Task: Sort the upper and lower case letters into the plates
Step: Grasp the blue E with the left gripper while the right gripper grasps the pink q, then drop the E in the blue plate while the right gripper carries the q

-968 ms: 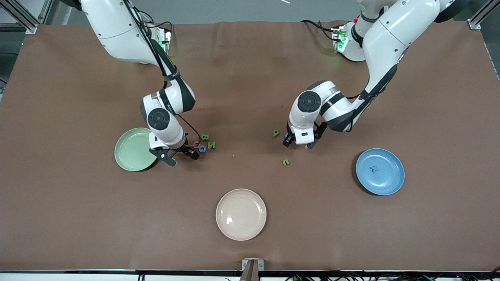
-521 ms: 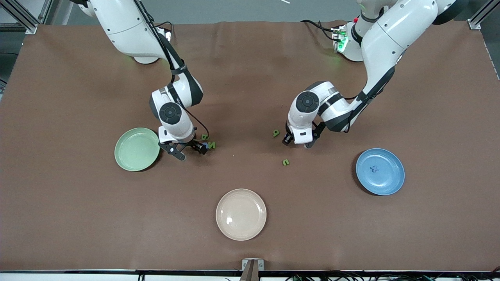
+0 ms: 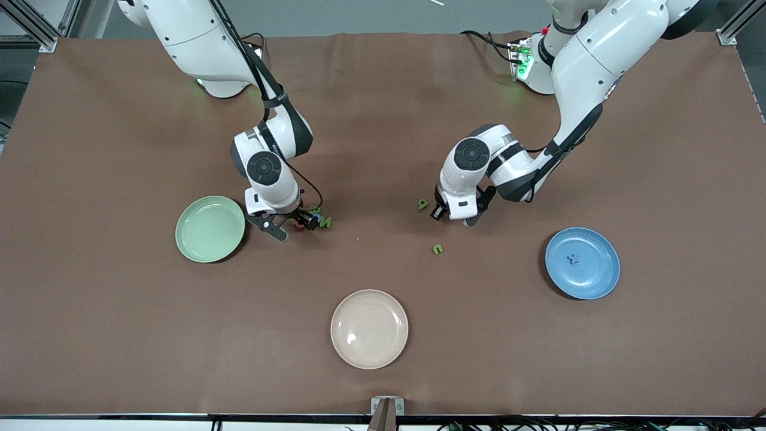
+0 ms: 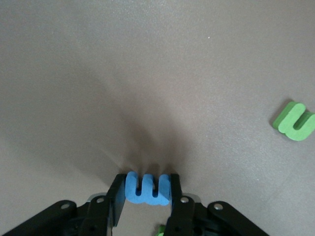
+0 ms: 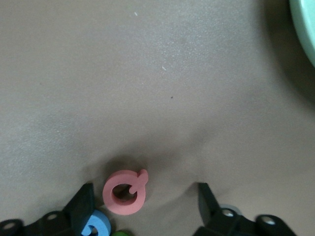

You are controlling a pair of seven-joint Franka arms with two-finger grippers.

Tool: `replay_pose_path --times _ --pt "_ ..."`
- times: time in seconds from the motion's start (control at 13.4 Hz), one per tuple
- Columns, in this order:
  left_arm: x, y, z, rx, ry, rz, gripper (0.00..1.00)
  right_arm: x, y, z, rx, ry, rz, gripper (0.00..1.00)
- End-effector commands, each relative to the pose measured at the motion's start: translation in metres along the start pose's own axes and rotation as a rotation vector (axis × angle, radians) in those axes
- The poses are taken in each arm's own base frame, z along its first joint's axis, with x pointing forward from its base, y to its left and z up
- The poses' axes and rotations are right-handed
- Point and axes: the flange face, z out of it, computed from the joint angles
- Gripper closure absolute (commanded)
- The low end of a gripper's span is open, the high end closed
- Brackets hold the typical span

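While your left gripper (image 4: 147, 194) pinches the blue letter (image 4: 147, 188) on the table, the right gripper (image 5: 142, 196) straddles the red letter (image 5: 125, 191) with jaws apart near the green plate (image 3: 209, 229); closing could drag neighbouring letters.

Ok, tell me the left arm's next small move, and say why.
Probably lift straight up. The left end effector has its fingers shut on the blue letter, which seems to rest on the table, so raising it should clear the green letter lying nearby before carrying it toward a plate. The right end effector is open around the red letter.
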Motion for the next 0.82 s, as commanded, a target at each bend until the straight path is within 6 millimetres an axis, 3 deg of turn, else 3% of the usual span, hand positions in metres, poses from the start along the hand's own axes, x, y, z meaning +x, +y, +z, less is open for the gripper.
replay_pose_path --times 0.0,0.15,0.3,0.52,0.74 --pt "0.017 0.005 -0.011 -0.027 0.025 -0.016 0.98 -0.004 0.007 -0.009 0.005 -0.002 -0.014 0.24" --pt "0.046 0.012 -0.045 -0.078 0.067 0.001 1.00 0.001 0.007 -0.010 0.009 0.000 -0.007 0.36" --pt "0.109 0.017 -0.070 -0.117 0.096 0.054 1.00 0.003 0.007 -0.009 0.014 0.001 -0.002 0.54" --pt "0.185 0.014 -0.092 -0.106 0.135 0.111 1.00 0.003 0.007 -0.011 0.024 -0.007 0.016 0.93" --pt "0.258 -0.015 -0.107 -0.015 0.171 0.204 1.00 0.013 0.006 -0.029 0.035 -0.008 0.022 1.00"
